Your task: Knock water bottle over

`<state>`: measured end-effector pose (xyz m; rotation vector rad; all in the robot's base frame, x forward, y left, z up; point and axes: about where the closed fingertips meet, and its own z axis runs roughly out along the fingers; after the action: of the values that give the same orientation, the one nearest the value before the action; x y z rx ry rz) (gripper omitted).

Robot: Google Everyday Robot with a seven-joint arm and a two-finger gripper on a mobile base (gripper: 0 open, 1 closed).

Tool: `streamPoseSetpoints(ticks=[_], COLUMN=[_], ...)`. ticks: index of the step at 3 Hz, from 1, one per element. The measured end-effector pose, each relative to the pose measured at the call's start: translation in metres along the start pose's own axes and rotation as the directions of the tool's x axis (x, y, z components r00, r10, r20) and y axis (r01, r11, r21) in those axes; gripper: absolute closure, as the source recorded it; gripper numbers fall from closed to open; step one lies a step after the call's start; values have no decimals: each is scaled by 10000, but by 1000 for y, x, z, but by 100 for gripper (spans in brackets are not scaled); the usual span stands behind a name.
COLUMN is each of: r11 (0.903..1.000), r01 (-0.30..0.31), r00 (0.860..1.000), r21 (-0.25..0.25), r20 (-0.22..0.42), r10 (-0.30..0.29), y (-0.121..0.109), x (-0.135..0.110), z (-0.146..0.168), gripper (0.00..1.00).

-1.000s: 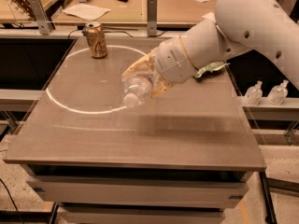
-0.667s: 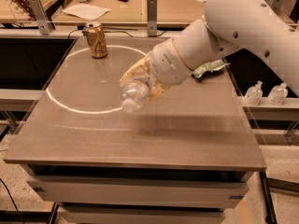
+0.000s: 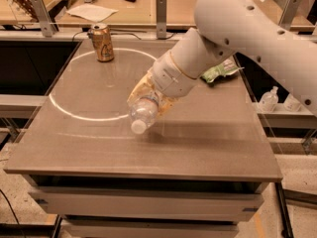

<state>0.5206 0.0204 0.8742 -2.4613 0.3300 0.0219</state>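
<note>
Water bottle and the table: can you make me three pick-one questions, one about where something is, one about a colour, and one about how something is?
1. Where is the gold-brown drink can?
A. on the far left part of the table
B. under the table
C. on top of the bottle

2. What colour is the cap of the water bottle?
A. red
B. white
C. blue

3. How is the water bottle?
A. standing upright
B. tilted, gripped by the claw
C. lying flat by itself

Answers:
1 A, the can stands upright near the table's far left corner.
2 B, the cap at the bottle's low end is white.
3 B, the claw, over the middle of the table, is shut on the bottle, which leans cap-down toward the front left.
</note>
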Motion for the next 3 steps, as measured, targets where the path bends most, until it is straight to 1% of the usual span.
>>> streamPoseSetpoints(ticks=[1, 2, 3], r11=[9960, 9798, 9519], r01=[50, 282, 582], r00=[9996, 9972, 9911], r21=[-894, -1979, -3008], r20=[-260, -629, -966], r10=[-74, -414, -911], y=[14, 26, 36], x=[2, 3, 3], z=[9, 15, 21], gripper=[100, 100, 84])
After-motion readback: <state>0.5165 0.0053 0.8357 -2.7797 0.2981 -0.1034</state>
